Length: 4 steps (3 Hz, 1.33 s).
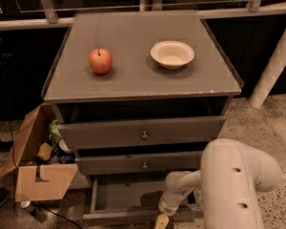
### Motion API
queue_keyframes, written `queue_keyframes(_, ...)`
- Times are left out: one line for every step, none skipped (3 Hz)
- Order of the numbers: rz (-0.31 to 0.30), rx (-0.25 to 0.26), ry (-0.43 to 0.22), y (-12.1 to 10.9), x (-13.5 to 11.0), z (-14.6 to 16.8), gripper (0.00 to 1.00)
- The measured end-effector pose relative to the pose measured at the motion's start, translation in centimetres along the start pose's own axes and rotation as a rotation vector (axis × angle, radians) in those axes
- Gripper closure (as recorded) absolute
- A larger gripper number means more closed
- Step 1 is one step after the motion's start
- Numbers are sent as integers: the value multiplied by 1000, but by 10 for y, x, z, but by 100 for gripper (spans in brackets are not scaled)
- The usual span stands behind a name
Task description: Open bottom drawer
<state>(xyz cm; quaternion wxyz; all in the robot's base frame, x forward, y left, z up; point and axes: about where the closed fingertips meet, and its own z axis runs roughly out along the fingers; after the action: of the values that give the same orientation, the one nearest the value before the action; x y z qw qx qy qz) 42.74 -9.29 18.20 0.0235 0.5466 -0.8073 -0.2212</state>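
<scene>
Camera view: bottom drawer (pixel 124 195) stands open, end effector (pixel 161 220) low at its front.
Grey three-drawer bench (pixel 133 82) seen from above and in front. On its top sit a red apple (pixel 100 61) to the left and a shallow cream bowl (pixel 172 54) to the right, well apart. The top drawer (pixel 109 134) and middle drawer (pixel 109 164) each sit slightly forward, with a dark gap above each front. The bottom drawer juts furthest out, lowest in the stack, with its inner floor exposed. The white arm (pixel 238 185) enters from lower right and bends down over the drawer's right half. The end effector is at the frame's bottom edge against the drawer front, and whether it is open or closed cannot be told. An open cardboard box (pixel 40 182) is on the floor just left of the bench.
</scene>
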Motion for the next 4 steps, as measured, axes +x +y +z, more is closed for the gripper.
queue_keyframes(29,-52,54,-1,9,24,0)
queue_keyframes(48,-69,65,1,14,26,0)
queue_keyframes(89,-96,72,16,30,31,0)
queue_keyframes(199,-126,63,47,65,28,0)
